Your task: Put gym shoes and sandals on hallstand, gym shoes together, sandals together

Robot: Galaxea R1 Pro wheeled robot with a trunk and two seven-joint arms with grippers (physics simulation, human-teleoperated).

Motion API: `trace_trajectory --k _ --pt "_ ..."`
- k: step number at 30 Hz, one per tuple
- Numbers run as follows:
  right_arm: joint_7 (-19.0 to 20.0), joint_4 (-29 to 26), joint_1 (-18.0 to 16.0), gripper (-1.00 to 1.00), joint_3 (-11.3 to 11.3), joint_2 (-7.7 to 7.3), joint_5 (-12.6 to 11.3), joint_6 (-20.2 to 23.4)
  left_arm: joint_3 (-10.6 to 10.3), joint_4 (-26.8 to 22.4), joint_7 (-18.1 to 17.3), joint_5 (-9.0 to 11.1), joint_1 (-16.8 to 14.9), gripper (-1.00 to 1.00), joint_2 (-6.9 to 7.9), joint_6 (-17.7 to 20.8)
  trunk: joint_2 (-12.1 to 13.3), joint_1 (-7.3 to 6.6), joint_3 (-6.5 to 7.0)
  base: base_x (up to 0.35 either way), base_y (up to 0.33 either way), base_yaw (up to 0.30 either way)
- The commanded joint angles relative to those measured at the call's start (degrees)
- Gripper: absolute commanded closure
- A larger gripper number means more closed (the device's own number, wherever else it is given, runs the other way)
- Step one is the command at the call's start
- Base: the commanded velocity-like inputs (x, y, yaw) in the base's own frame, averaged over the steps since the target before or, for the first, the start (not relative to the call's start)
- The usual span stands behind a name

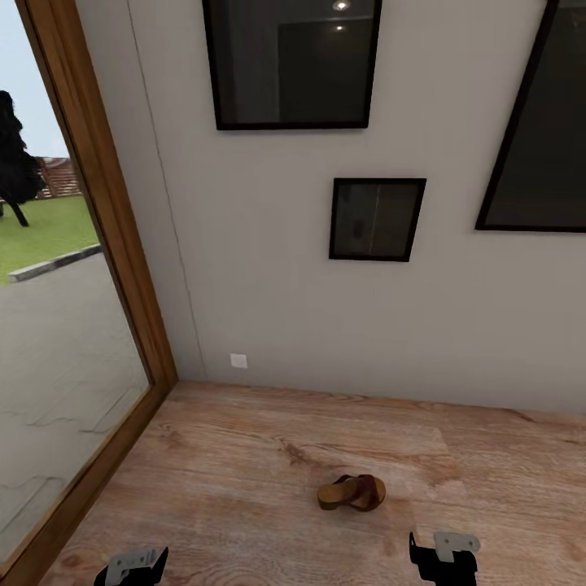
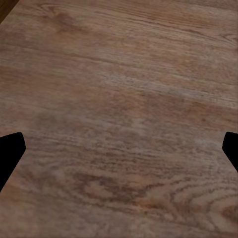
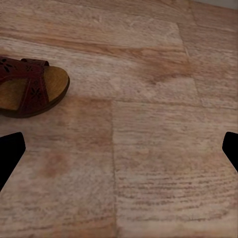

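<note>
Both grippers hang low over the corridor floor [image 1: 244, 456], at the near edge of the head view: the left gripper [image 1: 133, 567] at lower left, the right gripper [image 1: 443, 557] at lower right. Each wrist view shows its gripper's dark fingertips set wide apart at the picture's two sides with bare planks between them — the left gripper [image 2: 119, 148] and the right gripper [image 3: 119, 148] are both spread and hold nothing. One sandal [image 1: 352, 492] lies flat on the floor, dark brown with a tan sole edge, a little beyond the right gripper and to its left, apart from it. The right wrist view shows the same sandal [image 3: 29, 91] in closer detail: a wide reddish-brown strap with a cut-out pattern over a tan footbed, partly cut off by the picture's edge. Light wood-grain planks lie under the left gripper [image 2: 119, 89]. At the far side stands a pale wall [image 1: 268, 309] bearing three dark framed pictures [image 1: 376, 218] and a small white wall plate [image 1: 238, 360] near its base. At left, a tall wood-framed glass panel [image 1: 106, 244] gives onto pavement and grass.
</note>
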Motion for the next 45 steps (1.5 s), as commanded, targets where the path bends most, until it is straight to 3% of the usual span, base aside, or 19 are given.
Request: trace_trajectory --k 1,14,45 --pt "-0.2 0.0 0.0 -1.00 -0.4 0.05 0.6 -0.2 0.5 0.0 -0.3 -0.4 0.0 -1.00 -0.01 -0.2 0.0 -0.01 -0.05 0.000 0.000 0.000" --pt "-0.3 0.0 0.0 -1.00 -0.5 0.11 0.6 -0.3 0.5 0.0 -0.3 -0.4 0.0 -1.00 -0.01 -0.2 0.0 -0.01 -0.02 0.000 0.000 -0.014" --pt "-0.3 0.0 0.0 -1.00 -0.6 0.11 0.4 -0.1 0.5 0.0 -0.3 -0.4 0.0 -1.00 -0.01 -0.2 0.0 -0.01 0.34 0.000 0.032 -0.278"
